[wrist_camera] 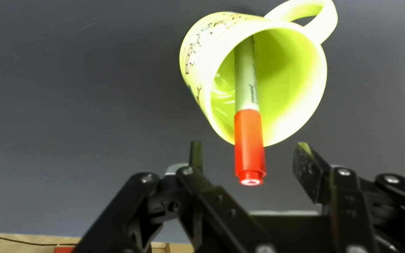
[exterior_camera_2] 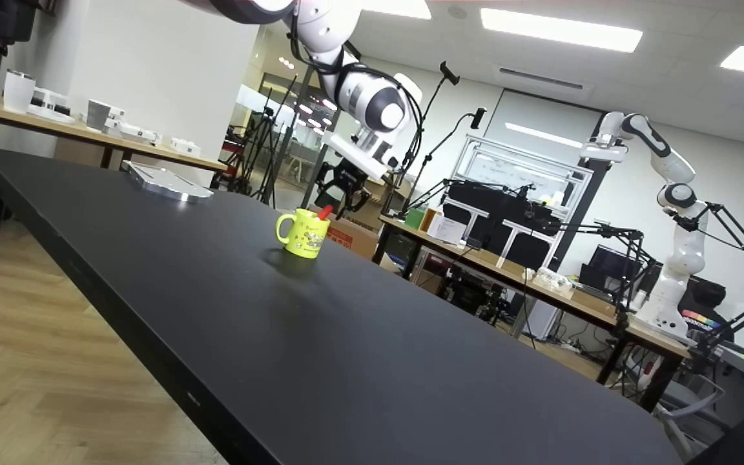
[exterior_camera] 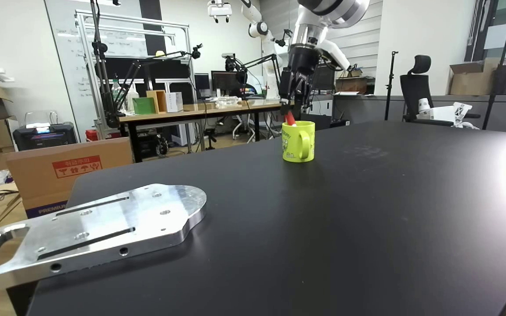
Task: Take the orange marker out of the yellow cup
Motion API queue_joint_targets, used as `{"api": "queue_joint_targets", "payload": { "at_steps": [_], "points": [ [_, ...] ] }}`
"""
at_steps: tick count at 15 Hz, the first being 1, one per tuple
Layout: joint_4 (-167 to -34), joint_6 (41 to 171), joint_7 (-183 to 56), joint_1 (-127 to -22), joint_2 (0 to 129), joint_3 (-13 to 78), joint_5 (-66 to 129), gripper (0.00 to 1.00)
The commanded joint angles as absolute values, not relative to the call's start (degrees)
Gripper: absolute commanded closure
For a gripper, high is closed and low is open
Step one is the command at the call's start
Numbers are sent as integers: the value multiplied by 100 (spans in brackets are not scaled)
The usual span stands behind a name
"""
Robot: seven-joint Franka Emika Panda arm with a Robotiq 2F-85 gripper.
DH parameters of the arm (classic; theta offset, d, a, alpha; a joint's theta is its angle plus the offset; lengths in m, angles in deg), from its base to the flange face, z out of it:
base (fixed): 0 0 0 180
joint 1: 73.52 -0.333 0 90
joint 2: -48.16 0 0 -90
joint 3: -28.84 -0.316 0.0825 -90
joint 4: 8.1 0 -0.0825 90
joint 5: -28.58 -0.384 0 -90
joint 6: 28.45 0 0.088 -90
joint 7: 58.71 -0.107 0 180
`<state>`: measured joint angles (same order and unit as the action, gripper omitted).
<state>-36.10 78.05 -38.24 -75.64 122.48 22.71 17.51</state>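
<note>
Orange marker [wrist_camera: 249, 114] — lettered "monami" — leans in the yellow cup [wrist_camera: 283, 82], tool [wrist_camera: 248, 158] spread.

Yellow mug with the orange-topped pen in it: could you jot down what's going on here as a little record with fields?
Container: yellow-green mug, printed drawings, one handle, upright on the black table
Contents: orange-capped, pale-bodied marker, leaning inside, its orange end poking out
Robot part: gripper, open, its fingers on either side of the orange end, a gap on each side
Task progress: marker not yet out of the mug
Also on the table: silver metal plate with slots and holes
</note>
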Motion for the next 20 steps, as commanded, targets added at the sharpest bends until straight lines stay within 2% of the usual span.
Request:
{"api": "queue_joint_targets", "payload": {
  "at_steps": [1,4,7,8,15,16,17,18,20],
  "points": [
    [-3507,7993,-3808,-7605,12342,2310,1811,61],
    [-3528,8039,-3809,-7610,12353,2308,1808,83],
    [-3532,7980,-3867,-7604,12307,2303,1789,99],
    [-3528,7950,-3880,-7607,12275,2309,1796,94],
    [-3459,7635,-4084,-7566,11696,2344,1803,94],
    [-2812,7288,-4174,-7544,11912,2240,1938,94],
    [-2760,7160,-4180,-7508,11787,2245,1957,94],
    [-3282,7311,-4150,-7480,11380,2339,1880,94],
    [-3270,7126,-4178,-7397,11160,2380,1915,94]
  ]
}}
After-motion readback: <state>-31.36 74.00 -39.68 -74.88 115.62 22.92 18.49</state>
